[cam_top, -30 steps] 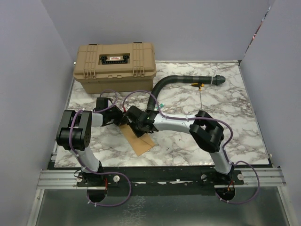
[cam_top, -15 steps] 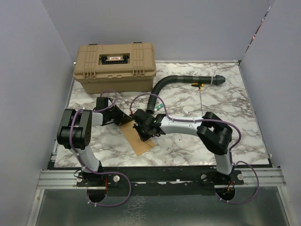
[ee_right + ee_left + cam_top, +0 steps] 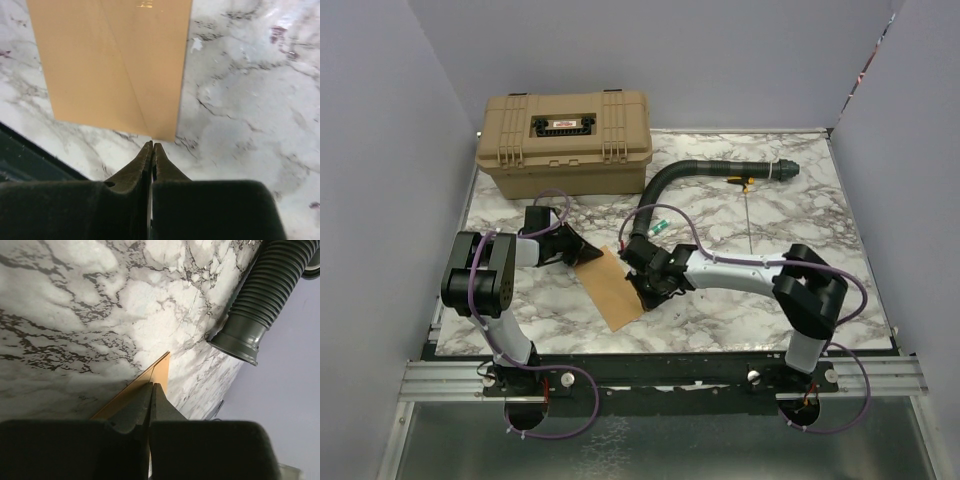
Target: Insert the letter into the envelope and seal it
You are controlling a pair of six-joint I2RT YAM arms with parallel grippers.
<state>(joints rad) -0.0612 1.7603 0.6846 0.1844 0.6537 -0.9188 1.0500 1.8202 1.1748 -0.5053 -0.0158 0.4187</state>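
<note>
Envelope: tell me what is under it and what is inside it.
The envelope lies flat on the marble table, and only the table shows around its edges. Its own paper covers the inside, so the views cannot show whether the letter is in there.

The envelope [image 3: 612,290] lies flat on the marble desk [image 3: 740,320], near its front edge and a little left of the middle. It is a plain orange-tan kraft rectangle, set at a slant, its long sides running from far-left to near-right. From close up a faint straight crease crosses its face on the diagonal, and the paper looks smooth and unwrinkled. At its far-left corner a second thin edge line runs parallel to the first, as of two layers.
</note>
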